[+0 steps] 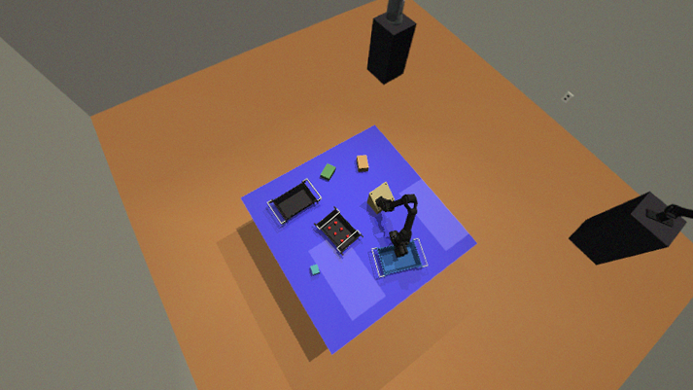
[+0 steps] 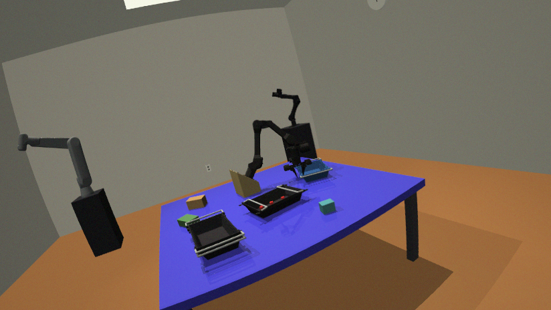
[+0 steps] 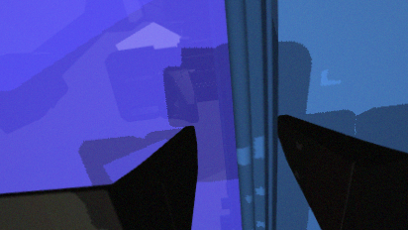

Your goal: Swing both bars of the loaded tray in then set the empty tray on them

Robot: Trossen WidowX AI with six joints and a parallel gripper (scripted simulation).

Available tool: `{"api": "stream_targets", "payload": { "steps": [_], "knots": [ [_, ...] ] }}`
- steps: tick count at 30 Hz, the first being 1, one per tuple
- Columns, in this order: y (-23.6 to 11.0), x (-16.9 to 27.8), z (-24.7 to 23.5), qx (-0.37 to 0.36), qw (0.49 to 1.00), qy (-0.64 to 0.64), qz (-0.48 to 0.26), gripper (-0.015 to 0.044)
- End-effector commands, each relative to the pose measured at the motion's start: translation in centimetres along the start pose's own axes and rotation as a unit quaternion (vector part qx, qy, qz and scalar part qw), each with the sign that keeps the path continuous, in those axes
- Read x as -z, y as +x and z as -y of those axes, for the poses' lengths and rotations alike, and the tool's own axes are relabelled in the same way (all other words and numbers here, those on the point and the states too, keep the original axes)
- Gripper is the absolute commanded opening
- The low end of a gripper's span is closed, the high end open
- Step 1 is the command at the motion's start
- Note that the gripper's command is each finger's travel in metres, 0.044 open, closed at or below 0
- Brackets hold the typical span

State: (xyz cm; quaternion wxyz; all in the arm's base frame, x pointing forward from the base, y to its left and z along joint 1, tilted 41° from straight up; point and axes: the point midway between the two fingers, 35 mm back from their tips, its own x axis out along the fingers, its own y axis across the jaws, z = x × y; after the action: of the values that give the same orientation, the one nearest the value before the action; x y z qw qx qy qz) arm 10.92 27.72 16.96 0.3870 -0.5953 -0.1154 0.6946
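Observation:
The loaded black tray [image 1: 328, 238] [image 2: 283, 205] holds several small red blocks. Its two wire bars, one at the left [image 1: 328, 220] [image 2: 255, 204] and one at the right [image 1: 348, 240] [image 2: 290, 189], lie in across its top near the ends. An empty blue tray [image 1: 404, 263] [image 2: 315, 176] stands beside it, its bars swung out. My gripper [image 1: 399, 250] [image 2: 299, 174] [image 3: 236, 129] is partly open at the blue tray's near long side. In the wrist view the tray's wall stands between the fingers, close to the right finger, with a gap to the left one.
An empty black tray [image 1: 293, 201] [image 2: 214, 230] stands beyond the loaded one. A teal block [image 1: 315, 269] [image 2: 326, 206], a green block [image 1: 327, 171] [image 2: 187, 220], an orange block [image 1: 362, 162] [image 2: 196, 202] and a tan wedge [image 2: 243, 184] stand on the table.

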Motion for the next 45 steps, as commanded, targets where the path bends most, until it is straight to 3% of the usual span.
{"api": "stream_targets", "payload": {
  "steps": [1,25,37,45],
  "knots": [
    [0.1,0.1,-0.2,-0.004,1.000,0.003,-0.002,0.0160],
    [-0.5,0.1,-0.1,-0.004,1.000,0.003,-0.002,0.0000],
    [-7.5,0.1,-0.1,-0.005,1.000,0.003,-0.003,0.0000],
    [-7.9,0.0,-0.1,-0.005,1.000,0.003,-0.003,0.0000]
  ]
}}
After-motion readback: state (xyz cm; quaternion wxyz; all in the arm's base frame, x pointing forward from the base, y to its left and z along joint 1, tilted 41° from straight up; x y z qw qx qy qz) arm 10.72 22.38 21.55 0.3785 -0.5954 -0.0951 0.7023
